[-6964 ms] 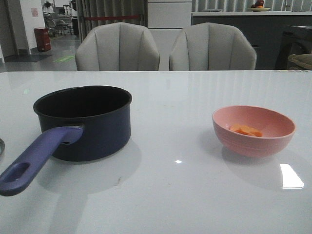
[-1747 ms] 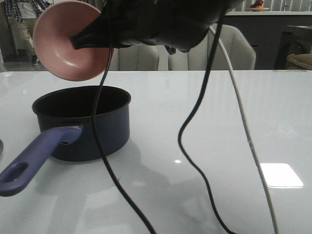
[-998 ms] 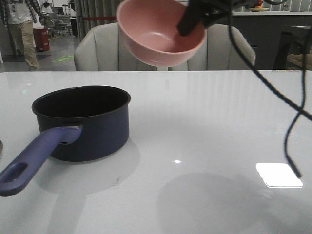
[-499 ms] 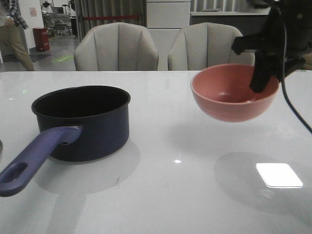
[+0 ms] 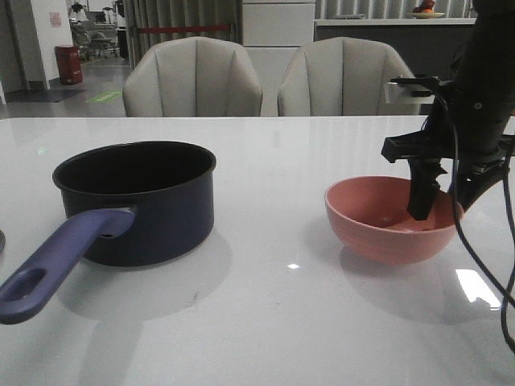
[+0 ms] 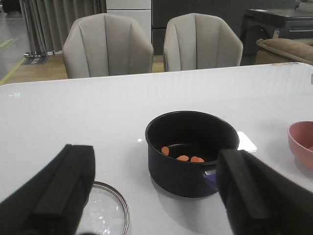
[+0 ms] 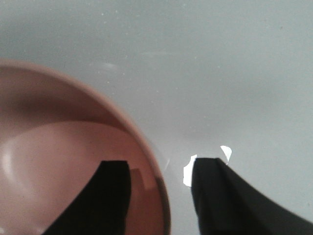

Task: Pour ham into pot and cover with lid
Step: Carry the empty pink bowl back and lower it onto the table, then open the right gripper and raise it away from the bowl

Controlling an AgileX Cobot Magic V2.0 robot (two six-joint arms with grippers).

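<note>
The dark navy pot (image 5: 137, 205) stands at the table's left, its purple-blue handle (image 5: 56, 261) towards me. Inside it lie three orange ham slices (image 6: 183, 157). The glass lid (image 6: 105, 215) lies flat on the table beside the pot, under my left gripper (image 6: 155, 161), which hangs open above it and holds nothing. The empty pink bowl (image 5: 378, 229) rests upright on the table at the right. My right gripper (image 5: 445, 201) straddles its rim (image 7: 161, 164), open: one finger (image 7: 115, 196) is inside the bowl and the other is outside, each with a gap to the rim.
Two grey chairs (image 5: 193, 76) (image 5: 350, 76) stand behind the table's far edge. Black cables (image 5: 483, 241) hang from the right arm beside the bowl. White tabletop (image 5: 273, 161) lies between the pot and the bowl.
The right gripper carried the pink bowl from over the pot to the right and lowered it onto the table. The pot has not moved.
</note>
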